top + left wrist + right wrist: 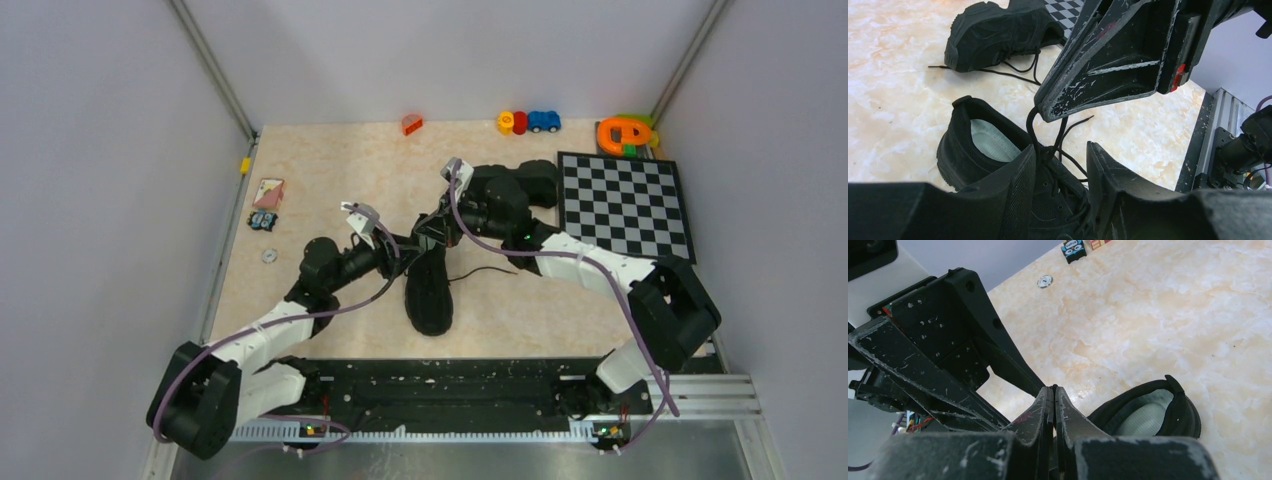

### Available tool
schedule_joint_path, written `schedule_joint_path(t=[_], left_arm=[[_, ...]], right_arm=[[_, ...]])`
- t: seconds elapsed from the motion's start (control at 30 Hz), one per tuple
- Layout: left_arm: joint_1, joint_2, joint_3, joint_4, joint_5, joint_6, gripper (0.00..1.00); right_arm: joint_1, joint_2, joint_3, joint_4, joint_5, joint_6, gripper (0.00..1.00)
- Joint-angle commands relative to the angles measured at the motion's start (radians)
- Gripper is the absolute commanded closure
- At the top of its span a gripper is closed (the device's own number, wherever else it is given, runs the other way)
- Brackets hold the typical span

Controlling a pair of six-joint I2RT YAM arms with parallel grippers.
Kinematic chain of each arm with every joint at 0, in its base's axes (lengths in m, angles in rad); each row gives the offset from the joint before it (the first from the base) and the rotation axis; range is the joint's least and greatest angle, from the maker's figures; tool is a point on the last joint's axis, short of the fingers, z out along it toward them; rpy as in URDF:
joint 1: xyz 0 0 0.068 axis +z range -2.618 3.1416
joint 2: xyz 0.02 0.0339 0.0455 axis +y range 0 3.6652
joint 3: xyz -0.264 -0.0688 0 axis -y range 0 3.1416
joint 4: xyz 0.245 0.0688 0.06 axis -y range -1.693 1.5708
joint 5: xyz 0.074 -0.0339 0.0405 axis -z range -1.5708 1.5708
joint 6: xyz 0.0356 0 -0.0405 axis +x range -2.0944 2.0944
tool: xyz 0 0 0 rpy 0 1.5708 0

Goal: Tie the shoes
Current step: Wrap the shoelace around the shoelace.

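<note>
1. Starting at the near side, the near shoe [430, 295] lies mid-table [330, 190]. Its long axis runs near to far, with the toe towards the arm bases and the heel opening away from them.
2. Reaching in from the near left, the left gripper [1060, 150] hangs over the lacing. Its fingers stand apart and grasp nothing, straddling the black strands, and the pale insole [990, 142] shows just beyond them.
3. Just above it, the right gripper [1043, 112] is clenched, its tips pinching a loop of lace [1029, 124] drawn up off the shoe's throat.
4. That loop drops from the right tips straight down between the left's parted fingers. The left arm therefore looks better placed to take it, while the right holds it taut.
5. Farther right, the far shoe [998, 35] sits near the checkerboard [625, 205], well apart from both grippers, with its laces trailing loose on the table.
</note>
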Motion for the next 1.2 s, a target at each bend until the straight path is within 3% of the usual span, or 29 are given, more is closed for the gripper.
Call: schedule_joint_path(t=[0.0, 0.4, 0.6, 0.83, 0.97, 1.07, 1.1, 1.17], left_arm=[[-0.012, 0.02, 0.015, 0.083, 0.012, 0.011, 0.54], [-0.085, 0.075, 0.081, 0.021, -0.078, 0.087, 0.53], [-0.1, 0.095, 0.106, -0.014, -0.129, 0.098, 0.59], [-0.116, 0.016, 0.107, -0.156, -0.209, 0.077, 0.6], [-0.125, -0.104, 0.044, -0.203, -0.247, 0.052, 0.52], [-0.125, -0.17, 0.025, -0.226, -0.28, 0.043, 0.35], [-0.125, -0.175, 0.028, -0.233, -0.291, 0.048, 0.24], [-0.125, -0.162, 0.044, -0.236, -0.311, 0.057, 0.19]], right_arm=[[0.012, -0.02, 0.052, 0.018, -0.001, 0.018, 1.0], [0.012, -0.021, 0.062, -0.004, -0.005, 0.016, 1.0], [0.012, -0.022, 0.06, -0.006, -0.005, 0.017, 1.0], [0.012, -0.026, 0.061, -0.015, 0.007, 0.014, 1.0], [0.012, -0.026, 0.062, -0.017, 0.007, 0.014, 1.0], [0.012, -0.023, 0.06, -0.009, 0.006, 0.016, 1.0], [0.012, -0.023, 0.058, -0.008, 0.006, 0.019, 1.0], [0.012, -0.022, 0.06, -0.005, 0.004, 0.022, 1.0]])
